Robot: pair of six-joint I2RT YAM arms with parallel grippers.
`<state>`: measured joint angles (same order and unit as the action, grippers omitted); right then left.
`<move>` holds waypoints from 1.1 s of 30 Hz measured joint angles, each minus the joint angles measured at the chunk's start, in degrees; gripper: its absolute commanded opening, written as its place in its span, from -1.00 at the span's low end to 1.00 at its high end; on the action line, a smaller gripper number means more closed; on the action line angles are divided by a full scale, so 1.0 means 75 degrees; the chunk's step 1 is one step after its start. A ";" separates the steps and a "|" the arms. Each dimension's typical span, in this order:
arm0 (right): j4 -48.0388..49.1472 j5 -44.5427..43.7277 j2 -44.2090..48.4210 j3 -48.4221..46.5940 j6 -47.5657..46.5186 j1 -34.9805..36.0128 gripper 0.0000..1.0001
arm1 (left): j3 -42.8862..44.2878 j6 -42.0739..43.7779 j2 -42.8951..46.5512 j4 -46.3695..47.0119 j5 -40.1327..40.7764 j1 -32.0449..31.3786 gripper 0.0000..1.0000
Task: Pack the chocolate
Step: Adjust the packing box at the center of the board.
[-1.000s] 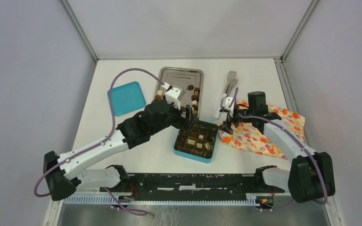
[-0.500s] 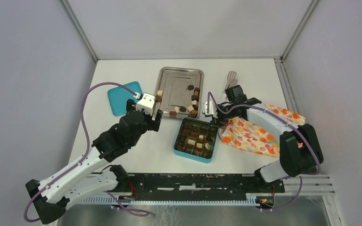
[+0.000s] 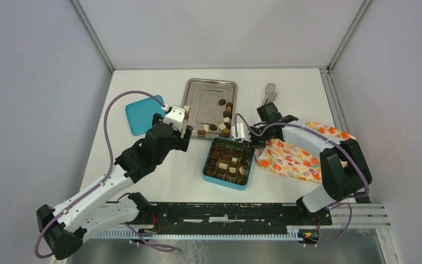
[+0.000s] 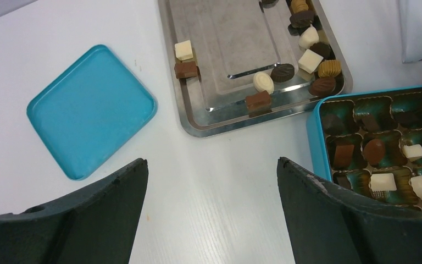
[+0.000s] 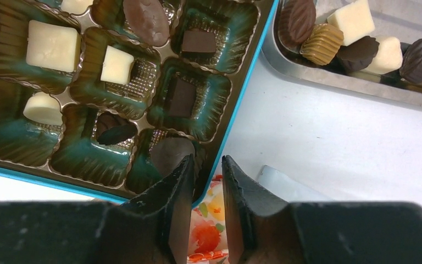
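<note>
My left gripper (image 4: 211, 165) hangs wide open over the table (image 4: 170, 165) beside the tray (image 4: 193, 131). My right gripper (image 5: 207, 159) stands narrow over the box (image 5: 235, 104) corner, gripping nothing.

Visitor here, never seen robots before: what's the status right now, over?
Left gripper open, empty, above table. Right gripper nearly closed at teal box corner; grip unclear. Chocolate partly boxed, rest loose on steel tray. Nothing in the way.

Chocolate (image 4: 263, 82) lies in the box (image 4: 312, 137) and in the tray (image 4: 225, 33) behind it.
</note>
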<state>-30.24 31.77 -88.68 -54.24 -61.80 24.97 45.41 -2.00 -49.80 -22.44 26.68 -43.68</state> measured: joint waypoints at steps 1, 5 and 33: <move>0.0015 -0.0032 0.0000 0.0006 -0.0003 0.0035 -0.42 | 0.0000 -0.0003 0.0009 0.0003 -0.0017 0.0015 0.83; 0.0143 -0.0172 0.0000 0.0093 -0.0003 0.0175 -0.44 | 0.0000 -0.0003 0.0017 0.0006 -0.0047 0.0067 0.83; 0.0702 -0.1049 0.1495 0.0335 0.0866 0.1017 -1.00 | 0.0000 0.0000 -0.0035 0.0020 -0.0172 0.0291 0.83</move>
<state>-24.97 23.90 -77.47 -51.72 -55.31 32.60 45.41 -2.00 -50.06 -22.28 25.39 -41.50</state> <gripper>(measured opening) 0.067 0.919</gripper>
